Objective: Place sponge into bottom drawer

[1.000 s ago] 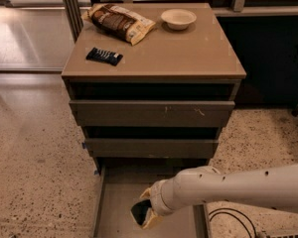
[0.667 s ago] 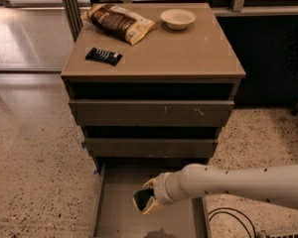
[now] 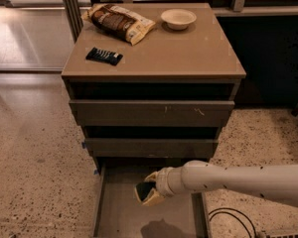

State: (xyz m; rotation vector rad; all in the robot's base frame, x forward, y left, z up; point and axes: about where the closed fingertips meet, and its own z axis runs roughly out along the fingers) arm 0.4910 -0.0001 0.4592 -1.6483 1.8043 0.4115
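Note:
The bottom drawer (image 3: 116,214) is pulled out at the foot of the grey-brown cabinet, its flat floor bare. My white arm reaches in from the right. The gripper (image 3: 147,191) hangs over the drawer's middle, a little above its floor. It is shut on the sponge (image 3: 145,189), whose dark green top and pale yellow foam show between the fingers. A shadow of the gripper lies on the drawer floor below.
On the cabinet top (image 3: 188,53) lie a flat black-wrapped bar (image 3: 104,56), a snack bag (image 3: 119,23) and a small white bowl (image 3: 178,18). The two upper drawers (image 3: 151,113) are shut. A black cable (image 3: 233,217) lies on the speckled floor at right.
The gripper with the sponge has moved down and back toward the cabinet, from the drawer's front to over its middle.

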